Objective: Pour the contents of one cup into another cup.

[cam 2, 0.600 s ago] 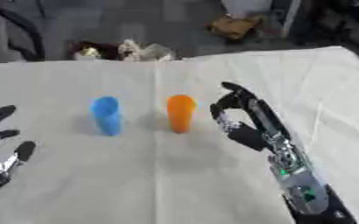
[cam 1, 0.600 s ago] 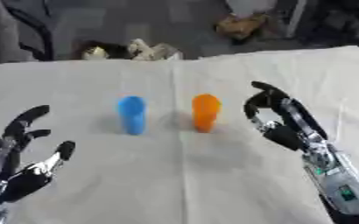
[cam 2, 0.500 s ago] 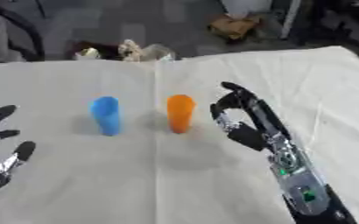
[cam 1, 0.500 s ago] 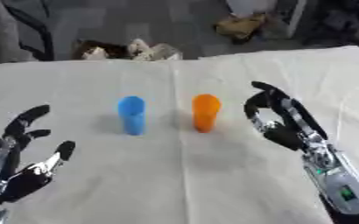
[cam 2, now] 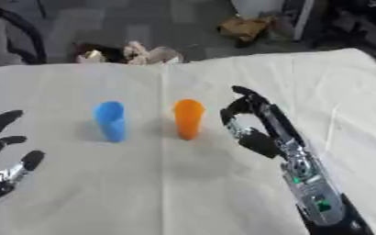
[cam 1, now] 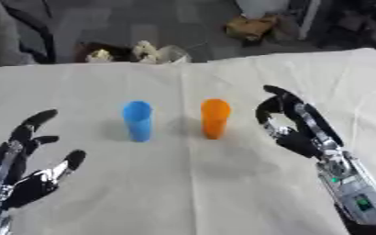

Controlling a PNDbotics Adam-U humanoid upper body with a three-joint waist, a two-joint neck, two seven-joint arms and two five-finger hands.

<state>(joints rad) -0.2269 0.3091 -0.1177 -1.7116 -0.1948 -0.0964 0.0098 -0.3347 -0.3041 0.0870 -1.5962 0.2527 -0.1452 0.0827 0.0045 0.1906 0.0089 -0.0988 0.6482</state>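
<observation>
A blue cup (cam 1: pixel 137 120) and an orange cup (cam 1: pixel 214 118) stand upright side by side on the white cloth-covered table (cam 1: pixel 191 193), blue on the left. My right hand (cam 1: pixel 291 128) is open just right of the orange cup, thumb and fingers curled toward each other, a small gap between them and the cup. At the lower left my left hand (cam 1: pixel 27 170) is held open above the table with fingers up, well away from the blue cup. What the cups contain cannot be seen.
Beyond the table's far edge (cam 1: pixel 183 64) lie a dark floor, some crumpled light things (cam 1: pixel 147 51) and a brown object (cam 1: pixel 251 26). A seam (cam 2: pixel 162 137) runs down the cloth between the cups.
</observation>
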